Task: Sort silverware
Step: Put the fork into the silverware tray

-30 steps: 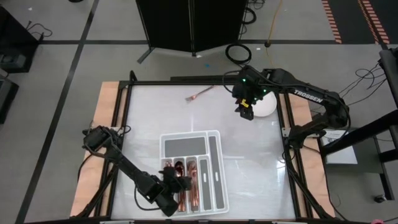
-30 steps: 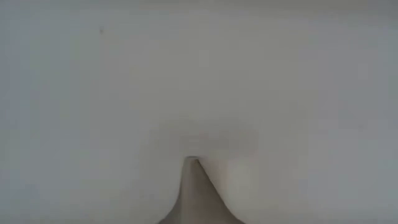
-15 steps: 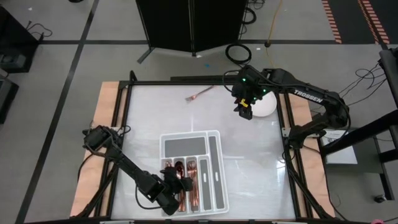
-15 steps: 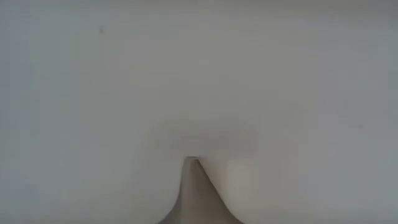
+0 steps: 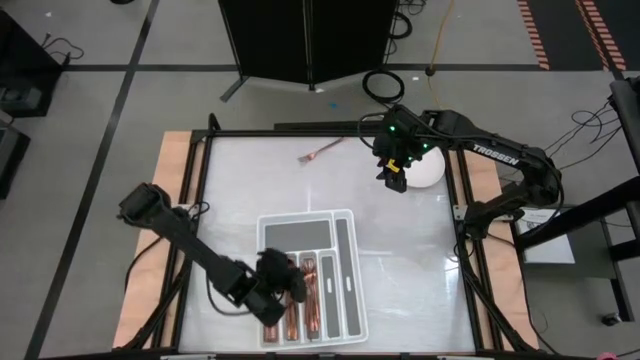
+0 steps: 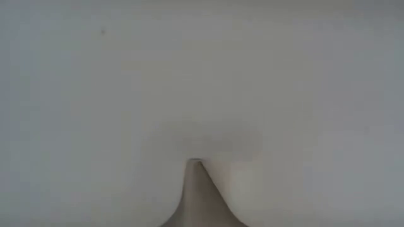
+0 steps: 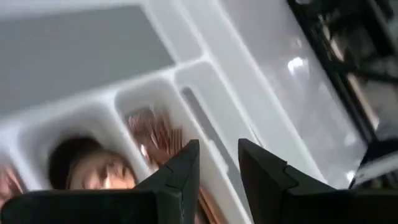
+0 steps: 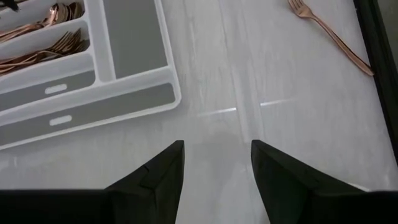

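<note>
A white divided tray (image 5: 350, 214) lies near the table's front middle. Copper silverware (image 5: 310, 300) rests in its long slots; forks (image 7: 155, 134) and a spoon bowl (image 7: 93, 171) show in the left wrist view. My left gripper (image 5: 292, 285) hovers open above these slots (image 7: 217, 155) with nothing between its fingers. One copper fork (image 5: 322, 150) lies flat on the table near the far edge, also in the right wrist view (image 8: 329, 31). My right gripper (image 5: 393, 183) hangs open (image 8: 214, 155) above the table at the far right, beside a round white plate (image 5: 430, 172).
The black table frame (image 5: 205, 200) runs around the white top. Bare table lies between the tray (image 8: 124, 93) and the loose fork. The low view is filled by a blank white surface close to the lens.
My left arm has raised its elbow toward the table's left edge, and its gripper has shifted a little toward the far edge over the tray. The silverware in the slots lies still. My right arm has kept still.
</note>
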Controlling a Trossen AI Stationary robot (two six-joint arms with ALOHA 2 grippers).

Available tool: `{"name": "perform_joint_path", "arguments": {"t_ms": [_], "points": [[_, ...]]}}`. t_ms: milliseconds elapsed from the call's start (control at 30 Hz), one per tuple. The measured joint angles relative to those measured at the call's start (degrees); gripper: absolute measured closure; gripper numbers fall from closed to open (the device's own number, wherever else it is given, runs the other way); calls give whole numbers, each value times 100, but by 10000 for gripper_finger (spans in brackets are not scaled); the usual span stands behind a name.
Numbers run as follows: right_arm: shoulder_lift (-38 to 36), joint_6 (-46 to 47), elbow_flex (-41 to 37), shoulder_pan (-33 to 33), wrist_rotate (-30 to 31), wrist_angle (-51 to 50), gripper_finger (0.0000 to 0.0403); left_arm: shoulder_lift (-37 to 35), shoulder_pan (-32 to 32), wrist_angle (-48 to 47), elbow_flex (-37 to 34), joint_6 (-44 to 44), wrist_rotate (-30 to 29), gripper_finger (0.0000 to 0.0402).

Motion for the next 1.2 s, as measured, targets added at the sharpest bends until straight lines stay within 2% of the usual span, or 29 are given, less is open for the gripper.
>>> {"name": "perform_joint_path", "arguments": {"t_ms": [100, 233, 367, 433, 467, 633, 733, 800, 900, 1000, 1133, 1200], "points": [[0, -26, 0, 0, 2, -2, 225, -327, 379, -312, 7, 1248, 509, 291], [0, -26, 0, 0, 2, -1, 225, -641, 1215, -463, 2, 3206, 1229, 291], [0, -60, -200, 0, 0, 23, 225, -794, 2297, -455, 2, 5016, 1550, 291], [0, -173, -398, 0, 0, 61, 225, -818, 3046, -340, 2, 5879, 1860, 291], [0, -284, -529, 0, 0, 99, 225, -818, 3464, -271, 4, 6296, 2214, 291], [4, -1048, -1272, 0, -38, 481, 225, -563, 5707, 180, 105, 7808, 4774, 291], [4, -1360, -1637, -41, -50, 684, 225, -168, 6839, 206, 553, 8393, 5502, 291], [0, -1473, -1817, -106, -51, 843, 225, 185, 7326, 60, 973, 8678, 5868, 291], [-9, -1435, -1932, -231, -50, 953, 225, 849, 7675, -178, 1713, 8957, 6313, 291], [-13, -1401, -1932, -319, -50, 949, 225, 1529, 7684, -761, 2648, 9292, 6448, 291], [-44, -1392, -1932, -420, -53, 949, 225, 2395, 7650, -1857, 3892, 9791, 5894, 291], [-44, -1383, -1932, -443, -45, 949, 225, 2755, 7650, -2441, 4333, 9879, 5858, 291]]}}
